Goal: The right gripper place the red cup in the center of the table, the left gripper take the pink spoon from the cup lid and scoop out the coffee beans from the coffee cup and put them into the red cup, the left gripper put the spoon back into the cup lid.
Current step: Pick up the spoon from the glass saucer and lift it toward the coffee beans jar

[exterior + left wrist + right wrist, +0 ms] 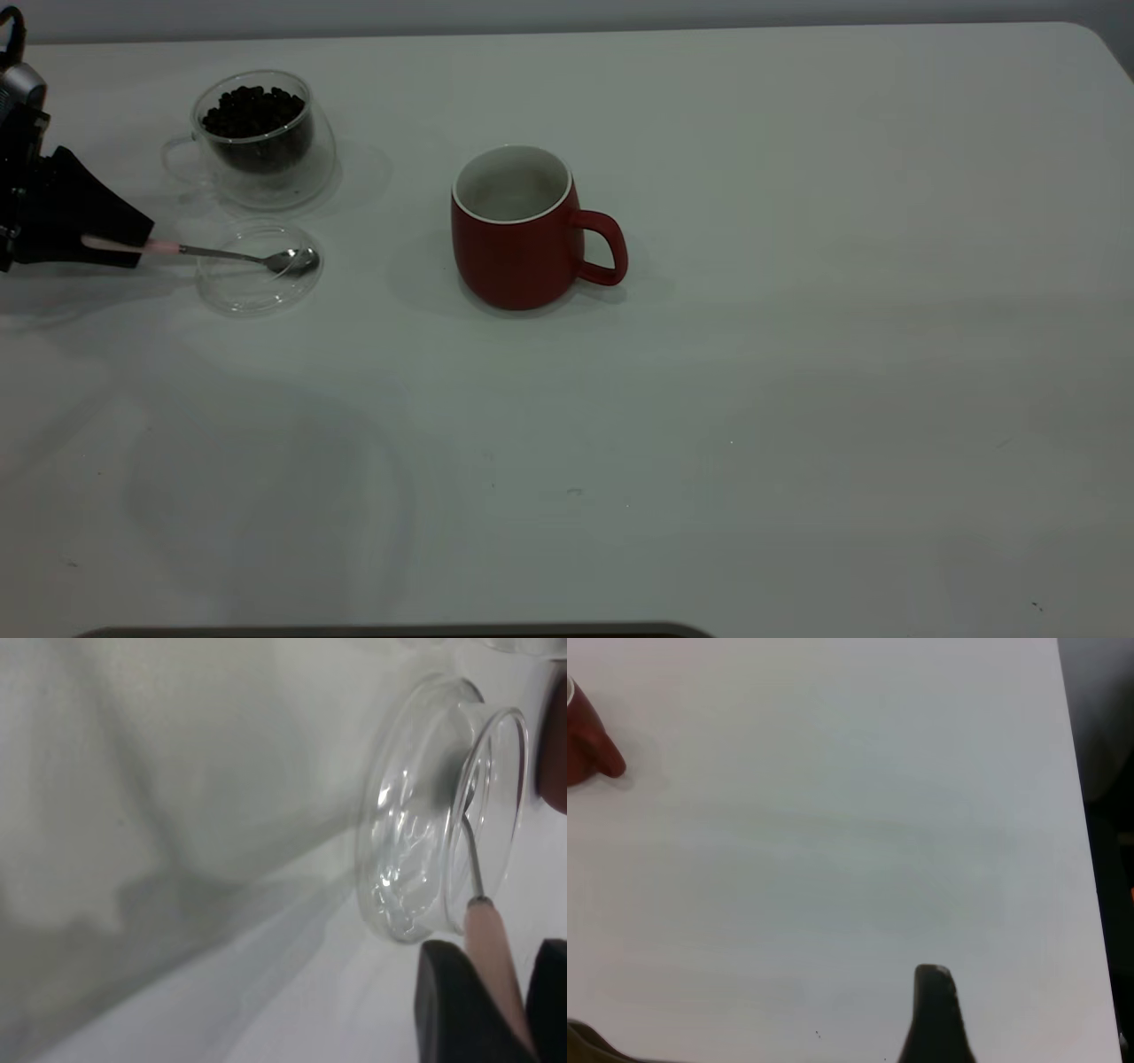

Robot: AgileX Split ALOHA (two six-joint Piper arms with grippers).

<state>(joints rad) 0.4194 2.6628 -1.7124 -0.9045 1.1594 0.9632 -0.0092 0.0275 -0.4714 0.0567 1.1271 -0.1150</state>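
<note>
Glass, ceramic and matte white are what you have to work with. Your red cup (pixel 518 232) stands upright on the desk (pixel 797 354), rounded and dark red with a white inside that looks bare, its loop handle turned away from the coffee cup (pixel 261 137). That clear double-walled cup, well off to the red cup's side, holds a heap of dark coffee beans (pixel 253 111). Just beside it lies the cup lid (pixel 257 268), a shallow clear disc. The pink spoon (pixel 208 252) has its shiny bowl over the lid.

Your left end effector (pixel 115 244) is clenched on the spoon's pale pink handle; the left wrist view shows the black fingers (pixel 461 1010) flanking it, which the exterior view shows too. Your right end effector (pixel 771 1028) appears only in its wrist view, released, far from the red cup.
</note>
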